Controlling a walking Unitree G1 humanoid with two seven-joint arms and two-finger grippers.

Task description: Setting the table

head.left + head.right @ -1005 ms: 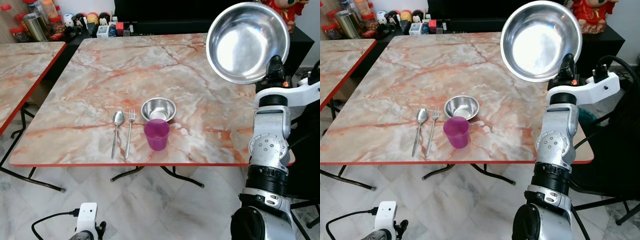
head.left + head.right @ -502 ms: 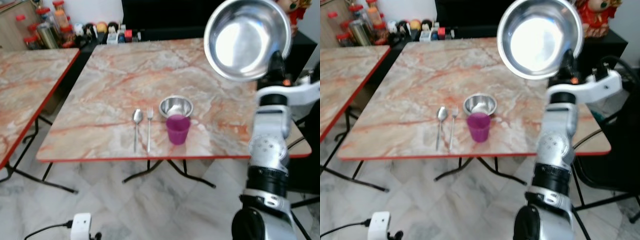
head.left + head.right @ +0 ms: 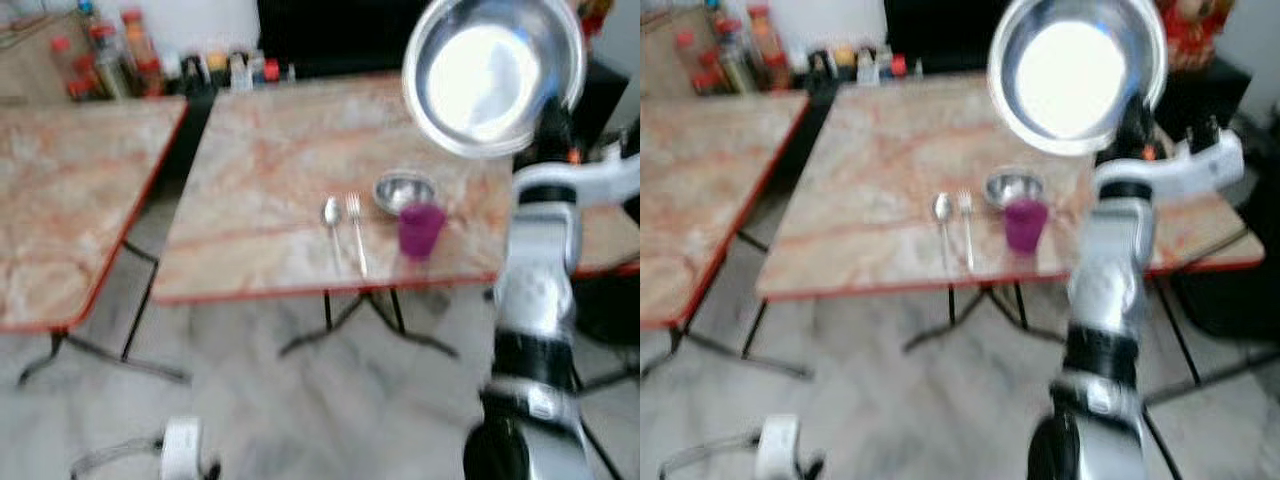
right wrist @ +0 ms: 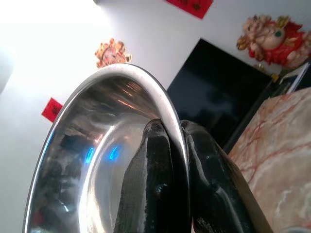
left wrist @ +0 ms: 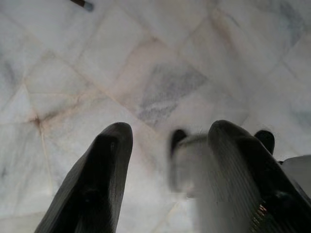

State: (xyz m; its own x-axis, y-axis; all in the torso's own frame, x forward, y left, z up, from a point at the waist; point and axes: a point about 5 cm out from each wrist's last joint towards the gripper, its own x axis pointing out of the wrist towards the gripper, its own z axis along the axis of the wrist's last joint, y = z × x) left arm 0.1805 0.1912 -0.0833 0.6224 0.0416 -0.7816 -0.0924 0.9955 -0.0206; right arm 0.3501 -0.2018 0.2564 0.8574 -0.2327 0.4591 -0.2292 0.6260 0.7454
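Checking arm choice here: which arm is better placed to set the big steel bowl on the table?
Right. The right gripper already pinches the large bowl by its rim; the left gripper hangs open over the floor.

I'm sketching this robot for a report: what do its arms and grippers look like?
The right arm is silver, built of round jointed segments with a black band low down and a white wrist piece. Each gripper has two long black fingers, ribbed on the left gripper.

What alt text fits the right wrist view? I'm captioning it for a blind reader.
The right gripper pinches the rim of a large steel bowl, one black finger inside and one outside. Behind are a white wall with red decorations, a dark screen and a marble table corner.
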